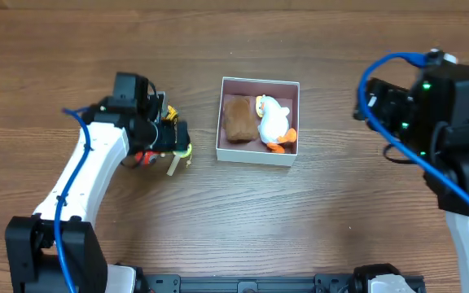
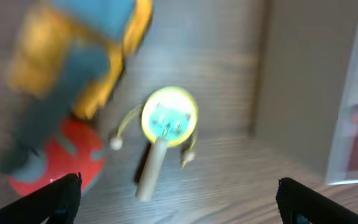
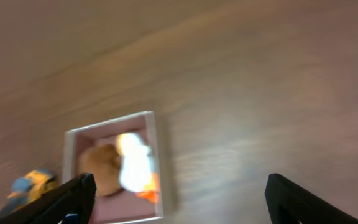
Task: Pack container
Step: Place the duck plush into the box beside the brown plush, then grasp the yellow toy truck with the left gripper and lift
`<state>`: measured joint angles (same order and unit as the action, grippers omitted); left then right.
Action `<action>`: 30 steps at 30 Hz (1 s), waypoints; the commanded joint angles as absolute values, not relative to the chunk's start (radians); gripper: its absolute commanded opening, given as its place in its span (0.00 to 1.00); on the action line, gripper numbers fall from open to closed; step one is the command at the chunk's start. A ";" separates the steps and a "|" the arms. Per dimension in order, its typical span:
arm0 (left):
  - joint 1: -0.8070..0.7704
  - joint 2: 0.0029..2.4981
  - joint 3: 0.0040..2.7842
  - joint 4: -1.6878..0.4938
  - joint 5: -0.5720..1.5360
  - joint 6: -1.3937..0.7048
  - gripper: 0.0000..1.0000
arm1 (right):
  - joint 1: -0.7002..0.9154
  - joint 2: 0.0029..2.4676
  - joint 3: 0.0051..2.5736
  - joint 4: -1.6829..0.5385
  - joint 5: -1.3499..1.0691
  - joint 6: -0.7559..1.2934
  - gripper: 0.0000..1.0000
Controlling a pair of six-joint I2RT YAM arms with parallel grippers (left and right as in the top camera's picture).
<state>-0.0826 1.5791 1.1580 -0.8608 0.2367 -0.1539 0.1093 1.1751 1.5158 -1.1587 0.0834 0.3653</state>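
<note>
The left fingers [image 2: 58,198] are spread wide and hold nothing. They hang low over a small cluster of toys on the desk [image 1: 243,220], just left of the container [image 1: 251,156]. Directly between the two tips lies a yellow rattle drum [image 2: 169,118] with a teal face. Its wooden handle points back toward the wrist, so its long axis runs across the line joining the tips, which looks right for pinching it as they stand. Further left of the container are a red toy [image 2: 64,155] and a blurred blue-and-yellow toy [image 2: 73,50], both close enough to get nudged.

The container sits mid-desk between the arms, and its outer wall shows to the right of the rattle in the left wrist view, so carrying the rattle there would mean moving rightward. Inside lie a brown plush [image 1: 236,119] and a white duck plush [image 1: 273,122], side by side. Well to the container's right, the right fingers [image 3: 67,198] are held high, parted and empty. The left arm is clearly nearer.
</note>
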 commanded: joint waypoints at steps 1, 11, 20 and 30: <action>-0.077 1.579 1.416 -0.915 0.161 -0.165 1.00 | 0.043 1.192 1.525 -1.193 0.088 0.362 0.92; -0.077 1.704 1.607 -1.065 0.078 0.117 1.00 | 0.032 1.281 1.524 -1.260 0.084 0.363 0.93; -0.076 1.939 1.607 -1.081 -0.020 0.217 0.92 | 0.032 1.340 1.491 -1.259 0.084 0.362 0.89; -0.058 2.057 1.605 -1.068 -0.031 0.268 0.86 | 0.032 1.349 1.486 -1.244 0.085 0.362 0.87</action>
<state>-0.0719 2.0083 1.6089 -1.0538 -0.0319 0.2180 0.0387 1.3529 1.4891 -1.2518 0.0818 0.3653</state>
